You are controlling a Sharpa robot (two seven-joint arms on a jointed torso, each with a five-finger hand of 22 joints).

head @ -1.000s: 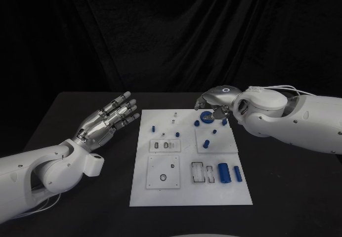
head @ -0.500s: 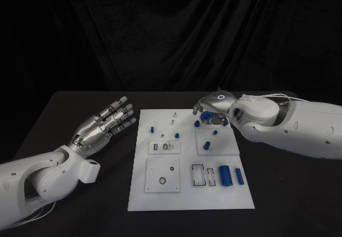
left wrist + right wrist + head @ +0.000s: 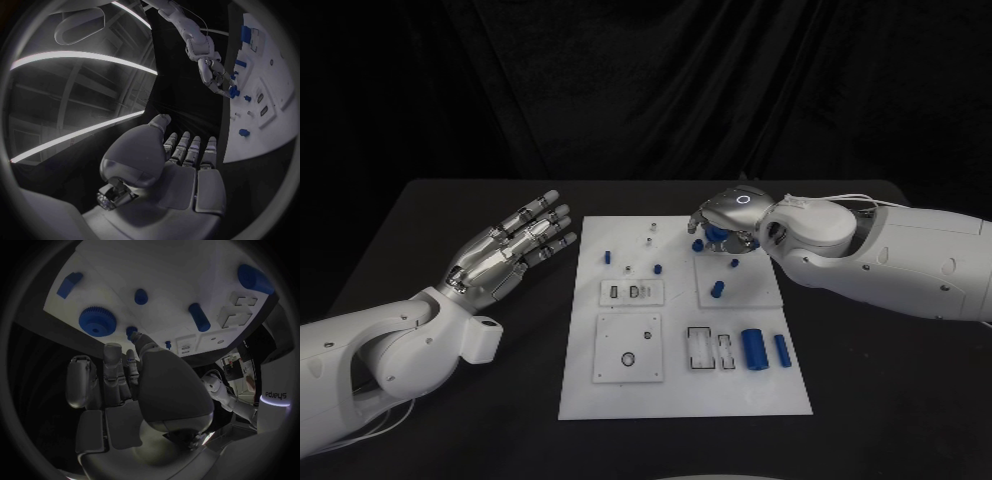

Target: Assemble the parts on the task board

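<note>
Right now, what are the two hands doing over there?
Left hand open, fingers spread, beside the task board. Right hand over the board's far end, by the blue gear; grip unclear. Nothing in the way.

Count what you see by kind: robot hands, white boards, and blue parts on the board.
Hands: 2, left hand and right hand
Task board: 1
Blue parts: 9, as far as the head view shows
Total: 12
</note>
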